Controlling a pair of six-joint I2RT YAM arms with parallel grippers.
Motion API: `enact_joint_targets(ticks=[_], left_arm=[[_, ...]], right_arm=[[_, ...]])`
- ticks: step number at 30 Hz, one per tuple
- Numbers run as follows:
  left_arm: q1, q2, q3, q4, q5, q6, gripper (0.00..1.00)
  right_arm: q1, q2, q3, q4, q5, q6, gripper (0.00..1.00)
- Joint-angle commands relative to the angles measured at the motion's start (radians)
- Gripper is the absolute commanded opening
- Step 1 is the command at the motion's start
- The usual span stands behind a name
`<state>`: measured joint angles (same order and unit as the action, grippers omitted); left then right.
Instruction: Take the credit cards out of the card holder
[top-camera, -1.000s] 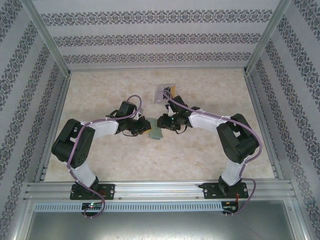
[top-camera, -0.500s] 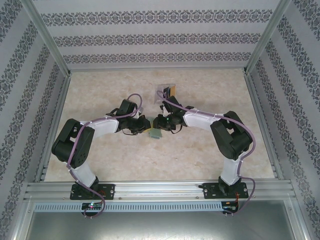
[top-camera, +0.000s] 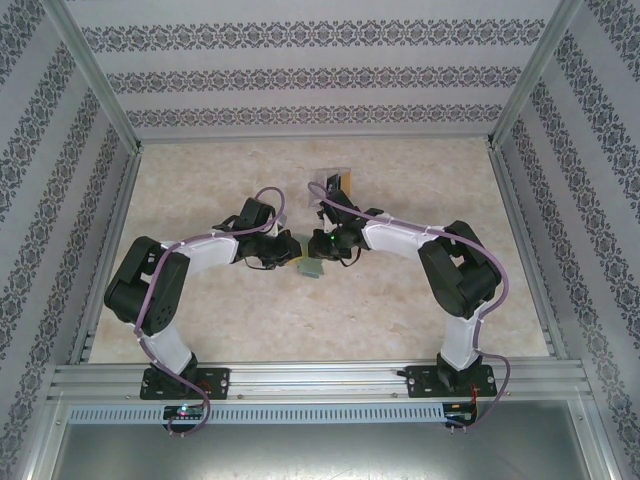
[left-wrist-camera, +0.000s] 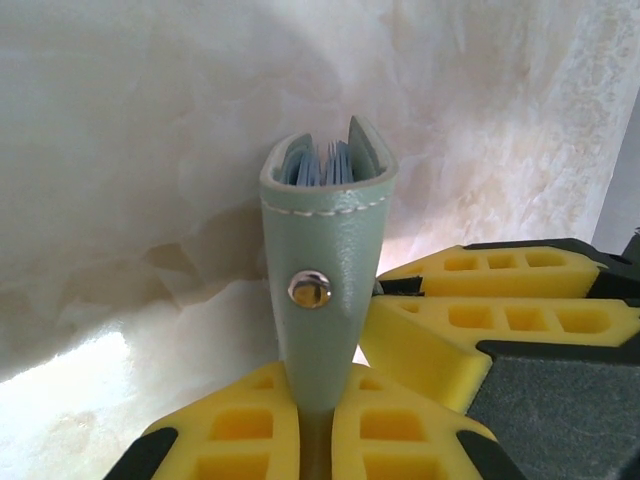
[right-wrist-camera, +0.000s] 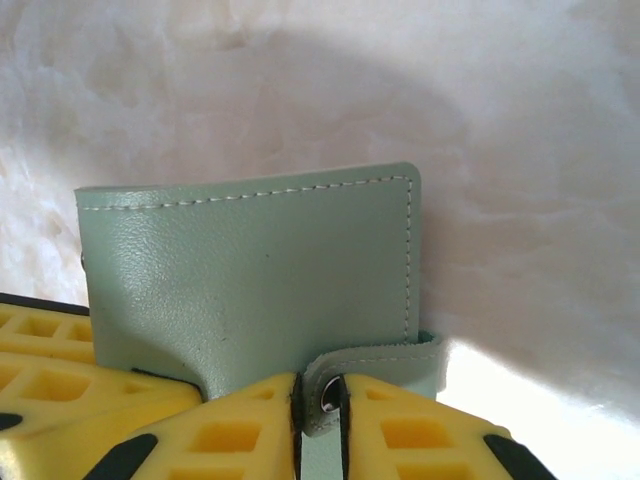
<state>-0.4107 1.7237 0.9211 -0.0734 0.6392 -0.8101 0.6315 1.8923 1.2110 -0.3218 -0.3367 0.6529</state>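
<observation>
The grey-green card holder (top-camera: 310, 264) is held folded above the table's middle, between both grippers. My left gripper (left-wrist-camera: 318, 400) is shut on its spine end, below the snap stud. My right gripper (right-wrist-camera: 320, 400) is closing on the snap strap (right-wrist-camera: 380, 360), which wraps round the holder's edge. The holder's broad stitched face (right-wrist-camera: 250, 270) fills the right wrist view. In the left wrist view its open end (left-wrist-camera: 325, 160) shows thin pale blue layers. I cannot tell credit cards from lining there. My right gripper's fingers (left-wrist-camera: 480, 320) sit on either side of the strap.
A clear plastic tray (top-camera: 332, 186) with black and orange contents stands on the table just behind the grippers. Patterned walls and metal frame posts (top-camera: 105, 95) close in the left, right and far sides.
My right gripper has shifted left onto the card holder and is closing on its strap. The left gripper has kept its grip and place.
</observation>
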Motion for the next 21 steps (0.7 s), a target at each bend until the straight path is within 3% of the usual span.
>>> enact_joint_targets(ticks=[1,5,11,21], left_arm=[[0.001,0.026,0.028,-0.018,-0.021,0.020,0.00],[0.001,0.044,0.024,0.012,-0.008,0.009,0.00],[0.001,0.033,0.033,-0.041,-0.022,0.031,0.00],[-0.006,0.025,0.064,-0.105,-0.059,0.089,0.00]], right_arm=[[0.014,0.007,0.023,-0.106,0.074,-0.032,0.19],[0.017,0.005,0.029,-0.139,0.122,-0.040,0.16],[0.018,0.008,0.040,-0.163,0.201,-0.036,0.00],[0.003,-0.058,-0.002,-0.224,0.412,-0.020,0.00]])
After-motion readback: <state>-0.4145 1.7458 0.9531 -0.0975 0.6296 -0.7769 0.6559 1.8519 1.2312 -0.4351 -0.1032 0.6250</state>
